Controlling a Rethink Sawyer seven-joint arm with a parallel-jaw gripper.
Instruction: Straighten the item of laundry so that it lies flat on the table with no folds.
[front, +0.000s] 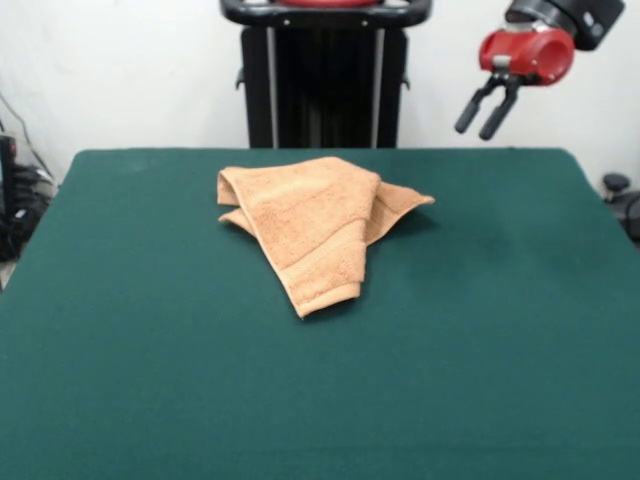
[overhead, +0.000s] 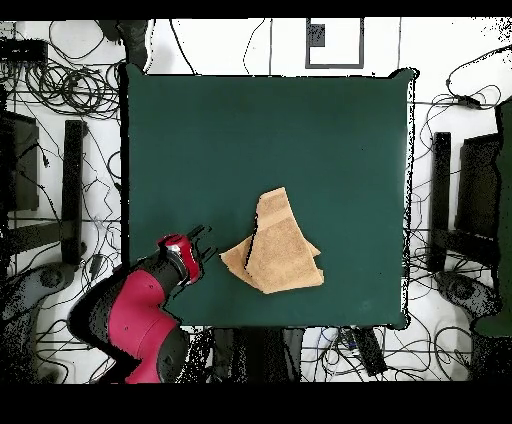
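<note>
The item of laundry (front: 312, 222), a light orange-tan terry towel, lies crumpled and folded over itself on the far middle of the dark green table (front: 150, 350). One folded flap points toward the near side, another corner sticks out to the right. In the overhead view the towel (overhead: 275, 246) sits near the table's (overhead: 200, 140) lower edge. My gripper (front: 484, 118) hangs in the air above the table's far right corner, well clear of the towel, open with nothing between its two black fingers. From overhead the gripper (overhead: 197, 240) is left of the towel.
The robot's black pedestal (front: 322, 85) stands behind the table's far edge. Cables and black stands (overhead: 72, 190) crowd the floor on both sides of the table in the overhead view. Green cloth surrounds the towel on all sides.
</note>
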